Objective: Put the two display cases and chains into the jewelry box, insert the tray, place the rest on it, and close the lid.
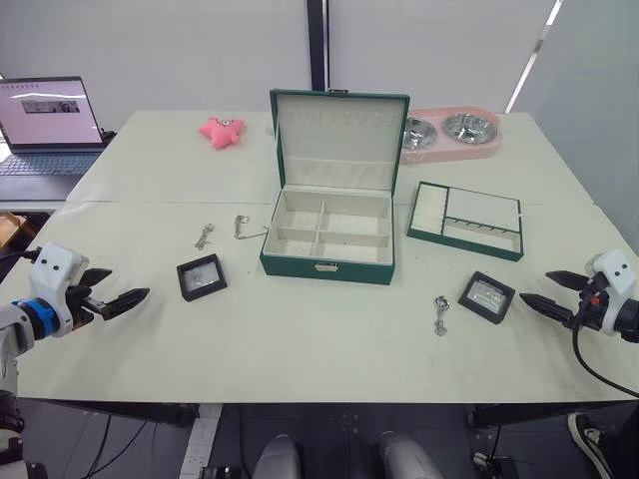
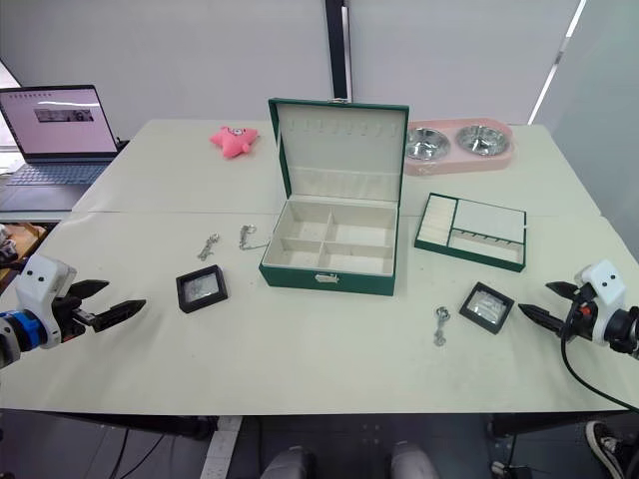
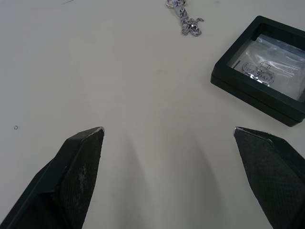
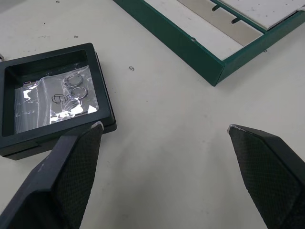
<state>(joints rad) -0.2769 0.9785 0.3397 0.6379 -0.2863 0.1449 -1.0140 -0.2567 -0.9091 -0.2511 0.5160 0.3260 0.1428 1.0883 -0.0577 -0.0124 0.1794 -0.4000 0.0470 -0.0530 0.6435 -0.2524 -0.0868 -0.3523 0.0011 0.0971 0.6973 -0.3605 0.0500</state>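
The green jewelry box [image 1: 329, 239] stands open mid-table, lid upright, its compartments empty. The green tray [image 1: 466, 221] lies to its right. One black display case [image 1: 202, 276] sits left of the box and another [image 1: 487, 297] at the front right. Two chains [image 1: 205, 236] [image 1: 243, 227] lie left of the box, and a third [image 1: 440, 313] lies in front. My left gripper [image 1: 128, 284] is open, low over the table, left of the left case [image 3: 267, 76]. My right gripper [image 1: 537, 287] is open just right of the right case [image 4: 52, 95].
A laptop [image 1: 45, 125] stands at the far left. A pink star toy [image 1: 221, 130] and a pink double pet bowl [image 1: 449, 133] sit at the back of the table. The table's front edge [image 1: 319, 399] runs well below both grippers in the head views.
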